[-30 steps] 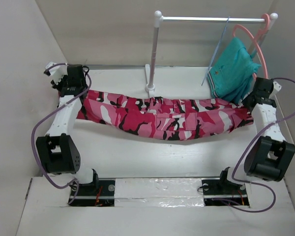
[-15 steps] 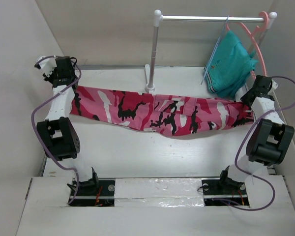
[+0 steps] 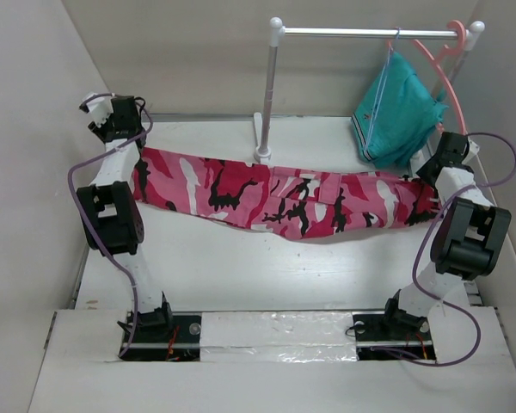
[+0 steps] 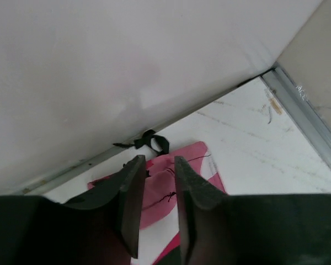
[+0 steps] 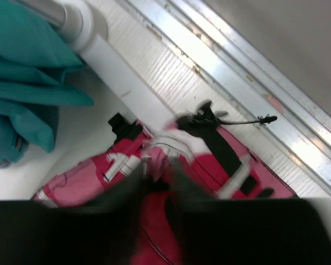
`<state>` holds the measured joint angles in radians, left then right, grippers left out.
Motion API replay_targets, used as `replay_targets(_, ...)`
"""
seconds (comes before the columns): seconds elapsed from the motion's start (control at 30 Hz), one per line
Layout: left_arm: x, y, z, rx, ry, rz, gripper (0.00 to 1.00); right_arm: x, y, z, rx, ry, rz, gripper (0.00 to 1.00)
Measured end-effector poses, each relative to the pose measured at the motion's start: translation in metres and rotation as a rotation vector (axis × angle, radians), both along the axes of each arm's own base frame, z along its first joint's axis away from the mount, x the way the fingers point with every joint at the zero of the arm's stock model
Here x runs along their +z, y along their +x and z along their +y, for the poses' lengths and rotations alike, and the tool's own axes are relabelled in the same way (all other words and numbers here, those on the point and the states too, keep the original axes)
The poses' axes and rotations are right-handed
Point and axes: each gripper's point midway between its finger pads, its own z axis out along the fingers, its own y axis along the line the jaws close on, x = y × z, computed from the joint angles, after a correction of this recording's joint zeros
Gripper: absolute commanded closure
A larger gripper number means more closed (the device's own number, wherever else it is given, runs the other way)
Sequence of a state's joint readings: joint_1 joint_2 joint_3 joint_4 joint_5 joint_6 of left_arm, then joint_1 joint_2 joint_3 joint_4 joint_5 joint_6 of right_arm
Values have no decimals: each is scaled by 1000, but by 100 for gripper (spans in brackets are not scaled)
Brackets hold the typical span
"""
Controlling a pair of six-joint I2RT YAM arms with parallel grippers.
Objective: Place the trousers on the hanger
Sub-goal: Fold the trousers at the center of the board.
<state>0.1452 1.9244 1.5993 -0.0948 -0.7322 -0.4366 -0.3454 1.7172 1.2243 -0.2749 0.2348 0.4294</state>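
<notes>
Since approx half a sec ago your left arm has pulled its wrist inward, toward the right arm, and that end of the trousers point(image 3: 284, 194) came along with it; the teal garment point(image 3: 400, 112) has swung a bit on the rail point(image 3: 344, 33).

Your left gripper point(image 4: 156, 165) has its fingers nearly together, w/ only a thin gap between them and pink cloth showing beyond it. A small black loop point(image 4: 154, 143) lies just past the tips.

Your right gripper point(image 5: 157, 182) is blurred in the wrist view. It is opening at the other end, w/ red and pink folds bunched right at the fingers.

Trousers lie stretched from one gripper to the other, on the table point(image 3: 241, 267).

The hanger point(image 3: 381, 86), thin blue wire, is hooked on the rail, up and beyond your right gripper, a little to its inner side. It sits against the teal garment. The pink hanger point(image 3: 448, 82) hangs next to it, directly above and behind that same gripper.
</notes>
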Motion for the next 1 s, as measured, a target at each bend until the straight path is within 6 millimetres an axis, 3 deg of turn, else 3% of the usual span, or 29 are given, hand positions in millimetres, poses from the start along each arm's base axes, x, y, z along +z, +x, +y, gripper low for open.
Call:
replay_targets(0.03, 1, 3, 0, -1, 4, -3, 60, 1, 0, -2, -4, -7, -3, 39)
replay_targets(0.07, 3, 4, 1, 0, 5, -10, 35, 3, 1, -3, -5, -17, -7, 27)
replay_targets(0.1, 3, 4, 2, -1, 6, -7, 29, 7, 1, -5, -2, -25, -14, 12)
replay_targets(0.2, 2, 6, 5, -7, -3, -21, 24, 25, -2, -5, 8, -39, -55, 0)
replay_targets(0.3, -4, 1, 3, -20, -14, -16, 27, 51, -14, 4, 29, -53, -127, 0)
replay_targets(0.37, -12, -13, -1, -28, -22, 2, 36, 71, -26, 11, 41, -71, -194, 1)
replay_targets(0.47, -24, -41, -8, -35, -38, 37, 45, 96, -45, 22, 61, -100, -286, 27)
replay_targets(0.5, -28, -49, -10, -38, -47, 43, 46, 101, -52, 26, 67, -107, -311, 61)
replay_targets(0.53, -32, -56, -12, -40, -55, 53, 46, 101, -61, 31, 79, -114, -326, 81)
replay_targets(0.6, -43, -65, -17, -49, -77, 70, 44, 95, -74, 40, 97, -107, -343, 100)
replay_targets(0.7, -79, -85, -29, -68, -146, 137, 31, 78, -87, 54, 139, -79, -339, 98)
replay_targets(0.77, -106, -98, -40, -100, -217, 189, 27, 65, -94, 64, 175, -52, -329, 88)
replay_targets(0.83, -127, -110, -50, -125, -292, 241, 27, 57, -101, 73, 213, -35, -326, 69)
replay_targets(0.9, -136, -110, -57, -151, -352, 252, 27, 54, -106, 81, 247, -28, -333, 58)
replay_targets(1.0, -146, -107, -65, -169, -419, 246, 28, 56, -109, 89, 295, -32, -346, 55)
